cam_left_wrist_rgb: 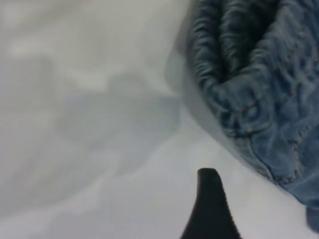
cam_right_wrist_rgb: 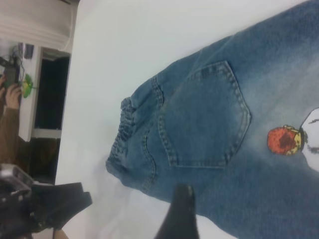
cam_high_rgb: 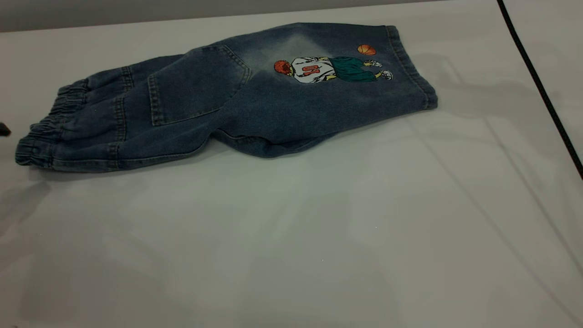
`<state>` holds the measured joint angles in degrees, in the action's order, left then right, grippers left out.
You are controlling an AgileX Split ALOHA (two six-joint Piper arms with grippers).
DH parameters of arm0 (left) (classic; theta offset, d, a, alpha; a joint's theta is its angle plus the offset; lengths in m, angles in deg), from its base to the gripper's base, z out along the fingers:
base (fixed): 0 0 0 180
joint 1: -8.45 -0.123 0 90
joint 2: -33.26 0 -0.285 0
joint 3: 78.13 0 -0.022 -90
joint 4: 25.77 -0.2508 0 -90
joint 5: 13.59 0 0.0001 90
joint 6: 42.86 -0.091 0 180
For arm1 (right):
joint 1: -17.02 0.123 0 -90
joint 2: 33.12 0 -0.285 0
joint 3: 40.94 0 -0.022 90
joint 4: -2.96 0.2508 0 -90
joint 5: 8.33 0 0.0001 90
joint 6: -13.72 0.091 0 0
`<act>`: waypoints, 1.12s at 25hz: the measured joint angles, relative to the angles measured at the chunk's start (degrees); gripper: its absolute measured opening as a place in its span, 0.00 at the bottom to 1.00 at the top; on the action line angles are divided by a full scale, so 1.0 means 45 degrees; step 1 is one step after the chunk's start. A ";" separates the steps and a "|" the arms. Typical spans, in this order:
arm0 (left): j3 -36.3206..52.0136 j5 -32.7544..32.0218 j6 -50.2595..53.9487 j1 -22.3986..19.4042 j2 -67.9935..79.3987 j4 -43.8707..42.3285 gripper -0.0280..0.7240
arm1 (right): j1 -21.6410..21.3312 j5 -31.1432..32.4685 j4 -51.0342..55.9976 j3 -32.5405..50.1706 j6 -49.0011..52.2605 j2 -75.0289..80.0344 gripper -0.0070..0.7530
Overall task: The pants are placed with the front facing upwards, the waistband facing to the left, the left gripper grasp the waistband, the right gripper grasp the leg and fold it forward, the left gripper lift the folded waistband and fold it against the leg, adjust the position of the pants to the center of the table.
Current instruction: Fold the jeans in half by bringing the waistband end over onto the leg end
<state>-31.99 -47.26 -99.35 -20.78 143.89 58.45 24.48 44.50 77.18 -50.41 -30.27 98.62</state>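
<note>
denim folded lengthwise, both claws off the cloth

denim pants (cam_high_rgb: 255, 100) lie on the table (cam_high_rgb: 319, 237), folded so the leg (cam_high_rgb: 332, 86) shows its basketball-player print (cam_high_rgb: 332, 68) and a back pocket (cam_high_rgb: 196, 86). the waistband (cam_high_rgb: 50, 132) sits just beside the left gripper (cam_left_wrist_rgb: 212, 209), apart from its one visible black finger; whether that claw is wide or narrow cannot be told. the right gripper (cam_right_wrist_rgb: 182, 214) hangs above the pants near the pocket, gripping nothing visible, its spread also impossible to tell. a black cable (cam_high_rgb: 542, 86) runs past the hem side.
</note>
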 joint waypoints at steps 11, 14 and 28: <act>-0.1579 -0.1834 -0.0782 -0.0584 0.1940 0.0562 0.66 | 0.0000 0.0056 0.0000 0.0000 -0.0042 0.0000 0.76; -0.2256 -0.2516 0.0080 -0.0584 0.2146 -0.0186 0.66 | 0.0000 0.0056 0.0000 0.0000 -0.0071 0.0000 0.76; -0.3687 -0.2664 0.5475 -0.0584 0.2403 -0.6500 0.66 | 0.0000 -0.0047 0.0023 0.0000 -0.0269 0.0000 0.76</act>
<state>-48.58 -59.25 -74.71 -23.41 154.70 29.20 24.48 44.29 77.28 -50.41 -31.48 98.62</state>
